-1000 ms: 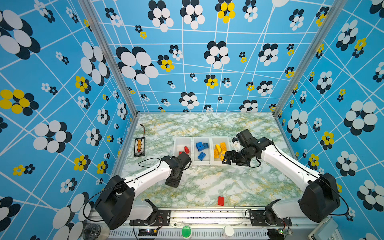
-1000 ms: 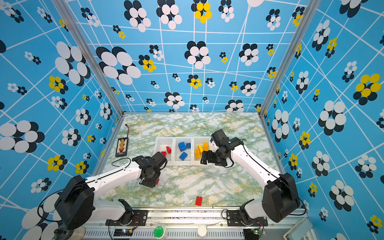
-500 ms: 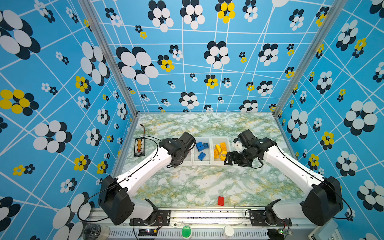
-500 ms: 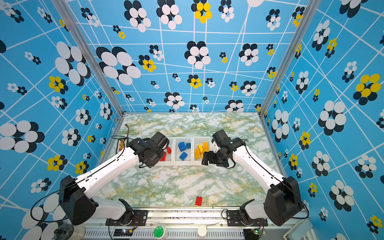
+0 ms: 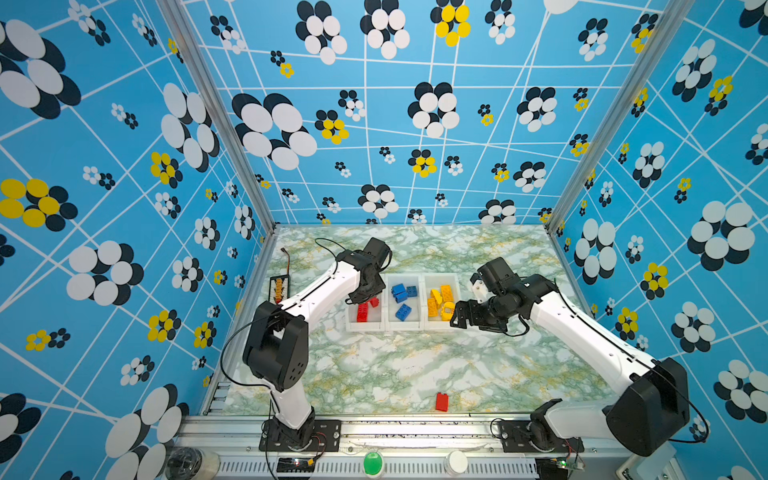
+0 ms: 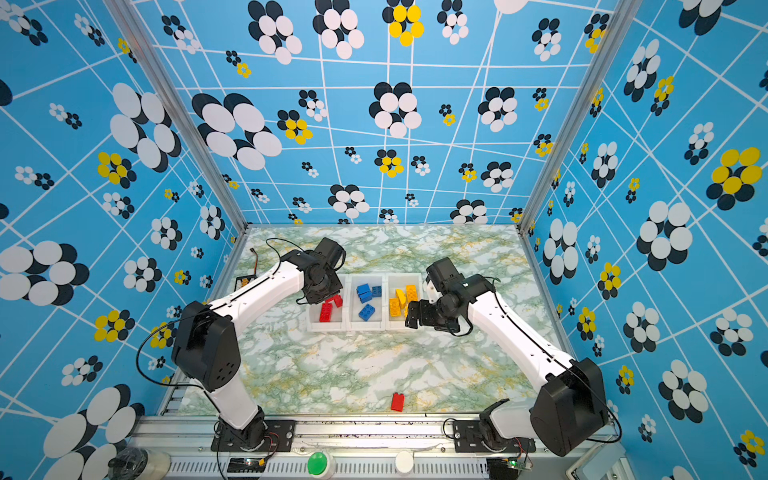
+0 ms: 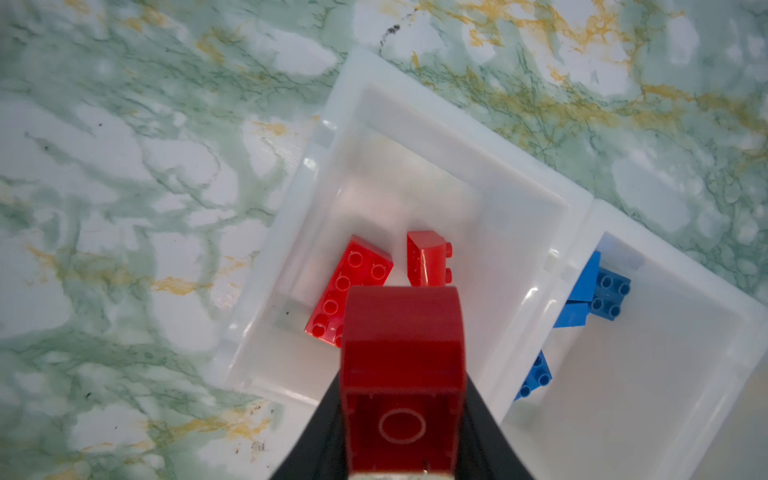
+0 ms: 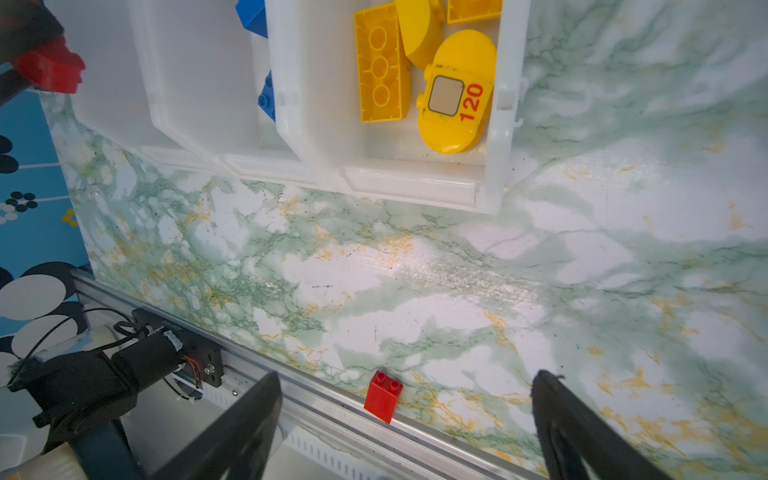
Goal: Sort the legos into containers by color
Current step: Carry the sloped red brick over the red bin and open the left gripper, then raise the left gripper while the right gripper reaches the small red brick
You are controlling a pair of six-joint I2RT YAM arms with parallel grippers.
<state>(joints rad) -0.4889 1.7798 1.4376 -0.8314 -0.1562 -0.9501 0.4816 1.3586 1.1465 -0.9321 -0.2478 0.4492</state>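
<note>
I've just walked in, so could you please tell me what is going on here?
The left gripper holds a rounded red brick over the end container, where two red bricks already lie. The right gripper hangs open beside the container of yellow bricks. One more red brick stands loose near the table's front edge.

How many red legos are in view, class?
4. Two lie in the end container: a long brick and a sloped brick. The left tool holds a third brick above it. A fourth brick stands alone near the table's front edge. The held one may hide others.
</note>
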